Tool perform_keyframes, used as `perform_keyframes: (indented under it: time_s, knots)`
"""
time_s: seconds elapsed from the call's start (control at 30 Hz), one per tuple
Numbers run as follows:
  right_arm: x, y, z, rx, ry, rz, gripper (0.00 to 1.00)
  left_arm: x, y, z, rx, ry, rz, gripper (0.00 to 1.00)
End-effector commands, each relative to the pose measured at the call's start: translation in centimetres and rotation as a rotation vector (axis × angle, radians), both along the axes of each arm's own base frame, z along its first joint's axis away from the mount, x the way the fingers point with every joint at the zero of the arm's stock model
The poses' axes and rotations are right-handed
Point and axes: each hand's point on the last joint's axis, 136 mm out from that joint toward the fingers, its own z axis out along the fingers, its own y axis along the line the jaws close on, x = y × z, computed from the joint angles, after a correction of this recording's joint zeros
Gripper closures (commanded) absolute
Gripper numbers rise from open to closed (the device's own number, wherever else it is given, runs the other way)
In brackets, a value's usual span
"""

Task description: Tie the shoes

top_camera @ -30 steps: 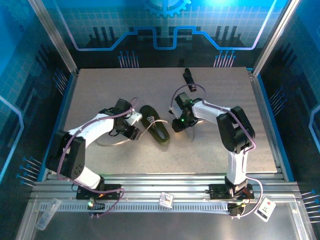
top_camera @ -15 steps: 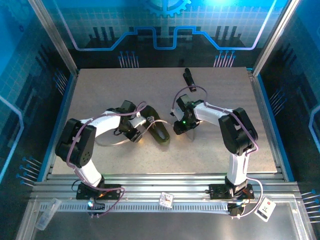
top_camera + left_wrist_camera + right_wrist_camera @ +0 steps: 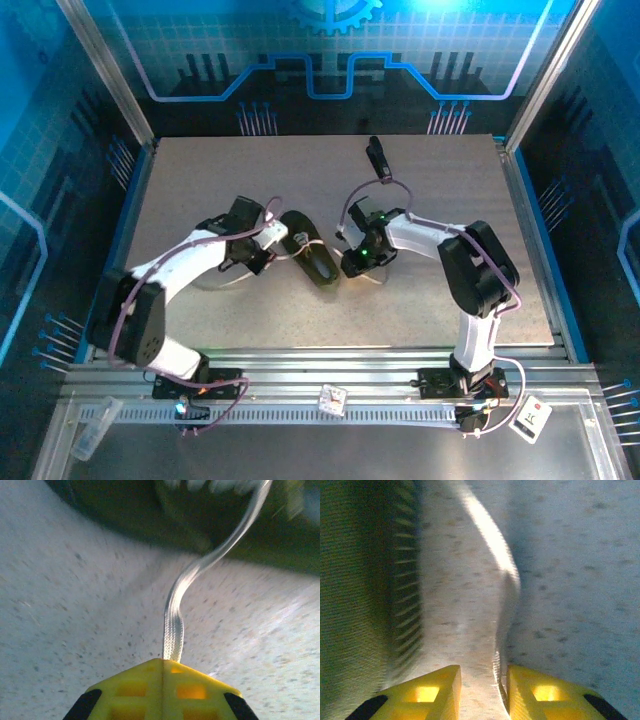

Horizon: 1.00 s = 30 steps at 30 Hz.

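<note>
At mid tabletop (image 3: 200,190) lies the small olive shoe (image 3: 316,264), likely light; its thin laces (image 3: 174,622) look limp, best pinched. The left end effector (image 3: 163,664) pinches one lace; the right end effector (image 3: 483,676), slightly spread, straddles another.

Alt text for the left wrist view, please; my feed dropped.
Yellow fingers of the left gripper, shut, pinch a flat whitish-grey woven lace. It curves up over the speckled pale tabletop to the blurred dark olive-green shoe at top.

Left hand (image 3: 162,666) clamped, right hand (image 3: 483,682) ajar.
</note>
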Motion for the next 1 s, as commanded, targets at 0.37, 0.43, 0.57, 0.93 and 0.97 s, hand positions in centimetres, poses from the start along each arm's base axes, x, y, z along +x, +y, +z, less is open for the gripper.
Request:
perform_keyframes:
  time_s: [0.37, 0.43, 0.57, 0.93, 0.97]
  knots:
    - [-4.3, 4.3, 4.0, 0.331, 0.013, -0.053, 0.71, 0.0, -5.8, 10.4, -0.489, -0.254, -0.009, 1.0]
    - [-4.7, 4.7, 3.9, 0.345, 0.039, -0.048, 0.71, 0.4, -6.5, 11.5, -0.55, -0.292, -0.009, 1.0]
    - [-4.9, 4.8, 4.3, 0.349, 0.033, -0.053, 0.7, 1.1, -7.3, 12.2, -0.622, -0.316, -0.007, 1.0]
    - [-1.9, 2.7, 10.3, 0.356, -0.277, -0.047, 0.54, 1.7, -8.2, 11.7, -0.673, -0.279, -0.012, 1.0]
    - [-1.6, 3.2, 11.0, 0.381, -0.324, -0.029, 0.53, 1.7, -8.3, 11.5, -0.67, -0.269, -0.01, 1.0]
